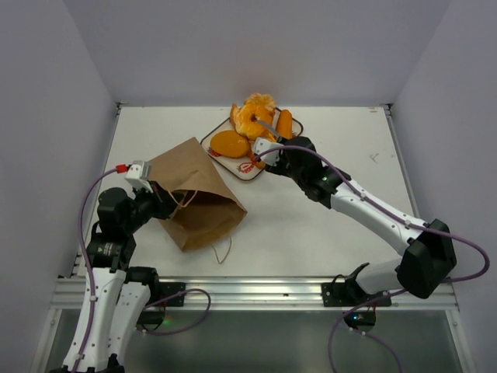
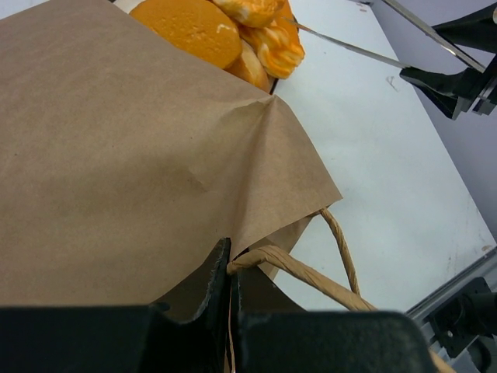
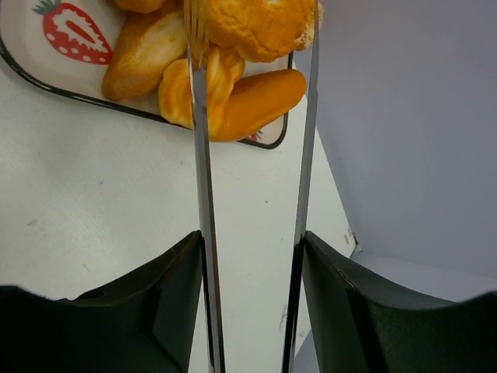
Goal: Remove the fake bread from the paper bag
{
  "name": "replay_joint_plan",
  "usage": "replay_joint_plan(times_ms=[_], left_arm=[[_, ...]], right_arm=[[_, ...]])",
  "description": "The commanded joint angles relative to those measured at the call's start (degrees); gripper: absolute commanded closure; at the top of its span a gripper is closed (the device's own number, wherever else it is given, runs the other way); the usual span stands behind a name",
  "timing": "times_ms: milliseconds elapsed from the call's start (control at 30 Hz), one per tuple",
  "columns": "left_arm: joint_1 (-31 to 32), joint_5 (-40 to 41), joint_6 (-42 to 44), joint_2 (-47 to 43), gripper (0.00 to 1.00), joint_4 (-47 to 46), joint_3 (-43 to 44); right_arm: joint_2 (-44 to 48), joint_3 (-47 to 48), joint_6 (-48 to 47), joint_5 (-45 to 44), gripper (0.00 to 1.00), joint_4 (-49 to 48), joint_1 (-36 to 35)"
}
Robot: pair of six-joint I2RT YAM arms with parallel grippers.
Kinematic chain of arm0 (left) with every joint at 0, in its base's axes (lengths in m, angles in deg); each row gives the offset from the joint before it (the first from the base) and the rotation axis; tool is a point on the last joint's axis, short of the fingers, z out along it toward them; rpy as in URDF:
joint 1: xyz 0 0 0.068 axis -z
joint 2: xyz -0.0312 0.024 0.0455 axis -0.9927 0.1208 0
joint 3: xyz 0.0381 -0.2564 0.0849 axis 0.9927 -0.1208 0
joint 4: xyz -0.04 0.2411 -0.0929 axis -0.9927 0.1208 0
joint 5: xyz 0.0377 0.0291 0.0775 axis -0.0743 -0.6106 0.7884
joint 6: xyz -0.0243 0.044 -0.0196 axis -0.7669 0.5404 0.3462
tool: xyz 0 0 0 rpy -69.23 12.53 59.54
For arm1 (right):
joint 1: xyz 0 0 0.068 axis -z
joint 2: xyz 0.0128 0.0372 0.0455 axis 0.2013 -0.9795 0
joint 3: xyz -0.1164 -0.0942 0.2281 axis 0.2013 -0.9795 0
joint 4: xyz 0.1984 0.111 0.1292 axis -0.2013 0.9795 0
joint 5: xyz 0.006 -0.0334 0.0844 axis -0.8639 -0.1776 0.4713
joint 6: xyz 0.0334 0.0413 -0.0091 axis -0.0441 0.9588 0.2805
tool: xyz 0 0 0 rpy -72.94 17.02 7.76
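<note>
While the paper bag (image 1: 198, 194) lay on its side towards the tabletop's (image 1: 311, 225) left edge, seen from above, the left gripper (image 1: 172, 200) sat at the bag's near mouth, and the fake bread (image 1: 229, 144) was heaped on a strawberry-print tray (image 1: 248, 175) by the middle of the far edge, right beside the bag. The right gripper (image 1: 260, 122) reached over that heap with its long thin blades. From the left wrist, the left gripper (image 2: 229, 256) was clamped together on the rim of the bag (image 2: 116, 155) and one cord handle (image 2: 303, 268), with the bread (image 2: 194, 27) beyond the bag's far edge. From the right wrist, the right gripper (image 3: 252, 23) held its blades apart, a round bun (image 3: 264, 31) lying between their tips atop the other pieces (image 3: 256, 97) on the tray (image 3: 19, 54); whether the blades pressed on it could not be told.
</note>
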State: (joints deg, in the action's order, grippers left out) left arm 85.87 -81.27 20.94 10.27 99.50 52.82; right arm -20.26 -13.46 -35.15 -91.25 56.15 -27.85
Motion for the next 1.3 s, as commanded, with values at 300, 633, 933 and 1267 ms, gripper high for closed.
replay_joint_plan(times_ms=[300,633,933,1267], left_arm=[[0.7,-24.0,9.7,5.0,0.99,-1.8,3.0],[1.1,-18.6,11.3,5.3,1.0,4.2,11.4],[1.1,-7.4,8.4,7.4,1.0,5.7,19.6],[1.1,10.0,-2.2,8.2,1.0,8.4,23.9]], right_arm=[[13.4,1.5,16.1,11.1,0.46,13.3,0.7],[17.7,-0.6,18.6,16.0,0.46,13.6,6.0],[20.4,-2.2,19.7,17.9,0.47,14.0,8.2],[22.5,-2.4,21.8,18.5,0.47,15.2,13.3]])
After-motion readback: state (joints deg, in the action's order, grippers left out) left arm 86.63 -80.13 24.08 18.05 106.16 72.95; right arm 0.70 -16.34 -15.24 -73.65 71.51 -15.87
